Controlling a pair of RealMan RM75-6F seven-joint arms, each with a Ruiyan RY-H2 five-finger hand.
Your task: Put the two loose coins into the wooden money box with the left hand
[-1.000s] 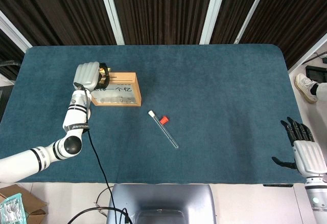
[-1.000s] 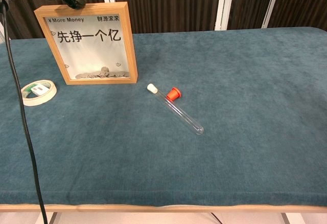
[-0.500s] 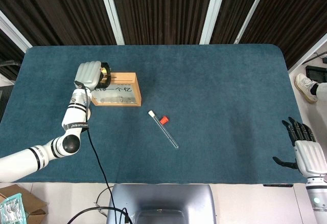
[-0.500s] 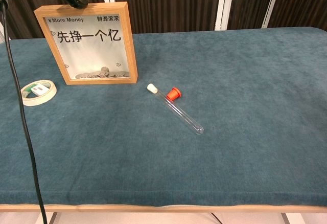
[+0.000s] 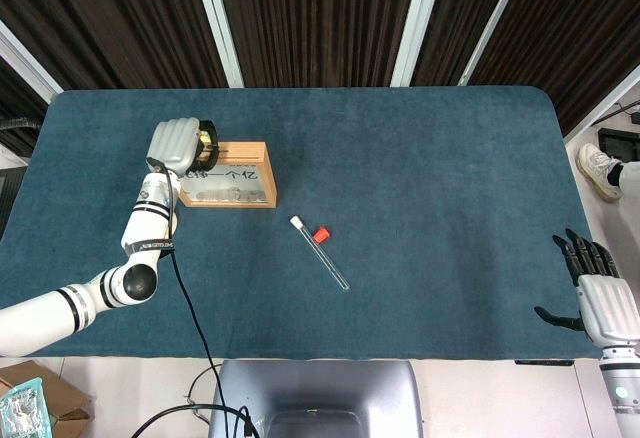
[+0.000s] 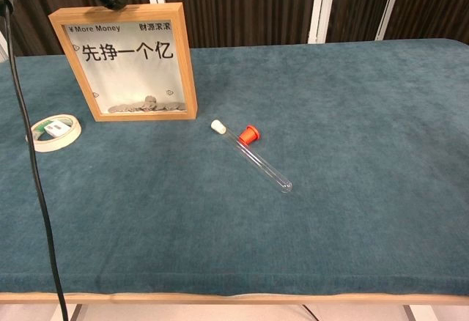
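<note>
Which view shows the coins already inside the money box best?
The chest view: it faces the glass front of the money box, so the coins show piled along the bottom. The head view looks down on the box; there the coins are only a faint pale band.

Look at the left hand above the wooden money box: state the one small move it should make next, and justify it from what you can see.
Probably ease the left hand down towards the top edge of the wooden money box until its fingertips meet the slot. The hand hovers over the middle of the box's top edge with fingers curled, and the slot is right by the fingertips. Whether it holds a coin cannot be seen.
</note>
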